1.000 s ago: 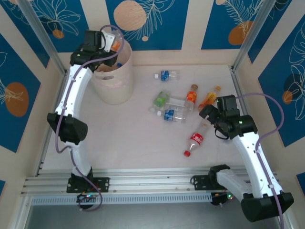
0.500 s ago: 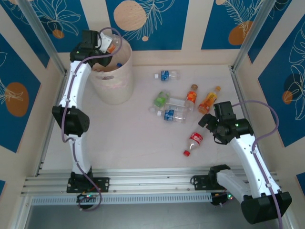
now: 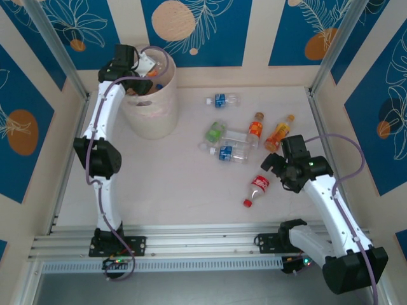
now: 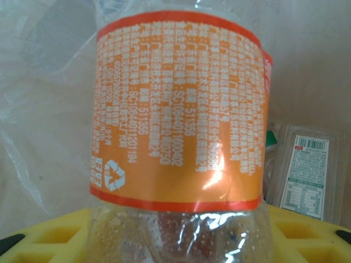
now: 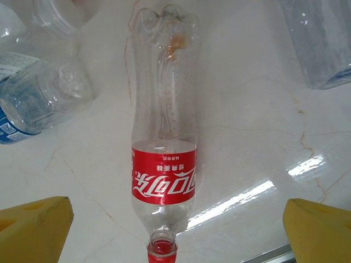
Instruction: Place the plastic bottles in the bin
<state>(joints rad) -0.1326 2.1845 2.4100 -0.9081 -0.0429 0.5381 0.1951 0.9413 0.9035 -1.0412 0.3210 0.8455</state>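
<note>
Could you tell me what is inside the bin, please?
Inside the bin, a blue item and a clear plastic box with a white-and-green label show; the left arm and the orange-labelled bottle at its mouth cover much of the rest.

The top camera gives us the whole table (image 3: 191, 190) from above and behind the arms, whose bases lie at the bottom edge of the picture. The left wrist camera is extremely near to an orange-labelled bottle (image 4: 178, 115) and sees it from the side. The right wrist camera faces down on the table from a low height, onto a red-labelled bottle (image 5: 164, 164). We find this same bottle in the top view, just beside the right gripper (image 3: 272, 168).
</note>
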